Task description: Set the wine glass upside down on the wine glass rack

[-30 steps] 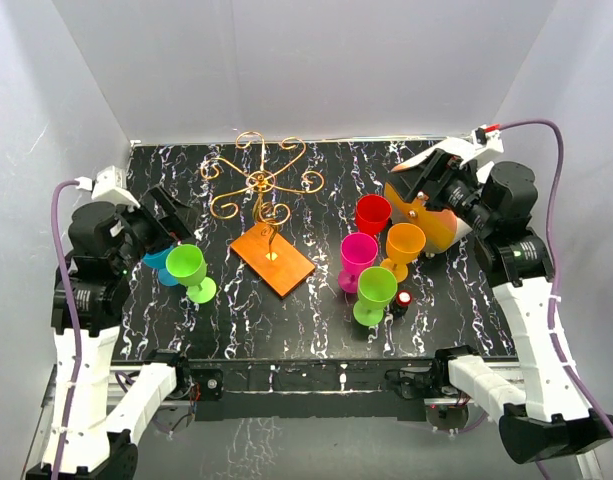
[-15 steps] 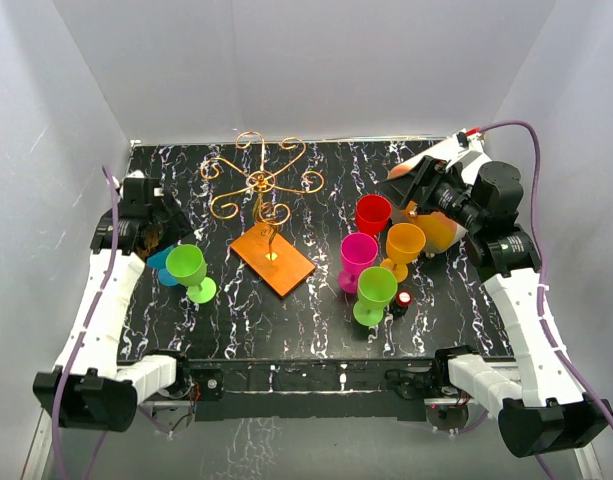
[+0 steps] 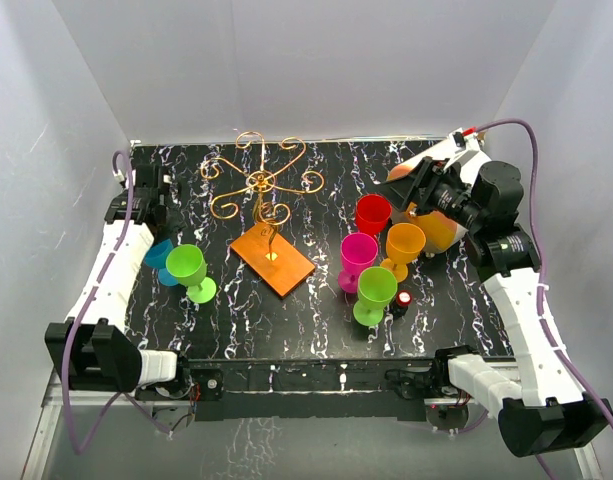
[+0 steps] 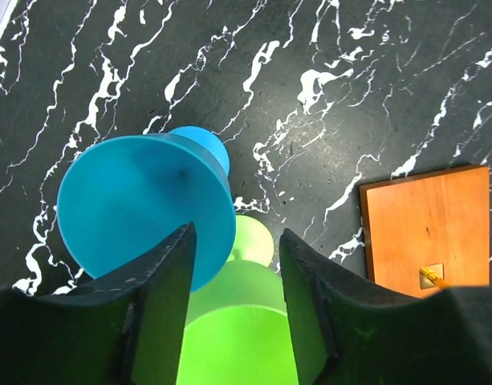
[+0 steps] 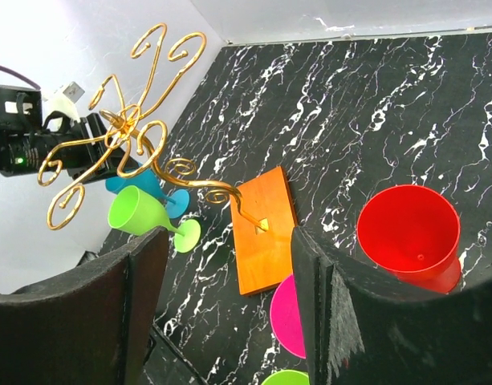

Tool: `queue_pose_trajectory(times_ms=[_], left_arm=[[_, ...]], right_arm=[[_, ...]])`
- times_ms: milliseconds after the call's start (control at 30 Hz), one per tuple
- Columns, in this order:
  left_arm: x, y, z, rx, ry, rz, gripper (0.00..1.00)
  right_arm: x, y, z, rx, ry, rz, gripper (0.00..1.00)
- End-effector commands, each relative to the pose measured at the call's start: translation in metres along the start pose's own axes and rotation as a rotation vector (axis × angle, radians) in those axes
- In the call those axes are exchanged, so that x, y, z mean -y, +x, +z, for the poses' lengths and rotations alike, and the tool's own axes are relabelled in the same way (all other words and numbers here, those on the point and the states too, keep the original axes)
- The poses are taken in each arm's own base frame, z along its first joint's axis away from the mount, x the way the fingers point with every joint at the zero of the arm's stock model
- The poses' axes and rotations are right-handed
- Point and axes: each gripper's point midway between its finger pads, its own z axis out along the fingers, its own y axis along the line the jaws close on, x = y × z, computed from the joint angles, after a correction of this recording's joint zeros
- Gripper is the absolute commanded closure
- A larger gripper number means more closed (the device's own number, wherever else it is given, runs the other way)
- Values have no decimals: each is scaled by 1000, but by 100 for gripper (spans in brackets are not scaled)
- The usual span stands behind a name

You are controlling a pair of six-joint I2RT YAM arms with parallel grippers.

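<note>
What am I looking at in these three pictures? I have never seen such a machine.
These are two robot arms, bolted at the near edge of a table. Each arm ends in two fingers. One picture comes from a fixed camera above and behind the arms. The other two come from cameras on the wrists, so each shows its own fingers. On the table stand a gold wire wine glass rack on an orange base, a blue glass and a green glass at the left, and a red glass, a pink glass, an orange glass and a second green glass at the right. The left fingers hover over the blue and green glasses. The right fingers point toward the rack. Both pairs are apart; neither holds anything.
</note>
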Motion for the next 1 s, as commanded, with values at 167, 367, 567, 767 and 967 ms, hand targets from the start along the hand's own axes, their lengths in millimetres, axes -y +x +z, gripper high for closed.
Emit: queue_pose_trajectory(times_ms=[167, 367, 567, 767, 967], left_arm=[[-9, -3, 15, -10, -33, -14, 63], [-11, -12, 19, 20, -47, -11, 76], [-10, 3, 33, -40, -46, 6, 76], [-10, 3, 39, -50, -59, 17, 91], [-12, -42, 21, 89, -76, 27, 100]], right_arm=[[-6, -14, -1, 32, -26, -72, 40], [6, -18, -4, 73, 56, -73, 38], [4, -16, -4, 69, 43, -61, 37], [5, -17, -5, 70, 53, -65, 36], [5, -20, -4, 81, 48, -66, 35]])
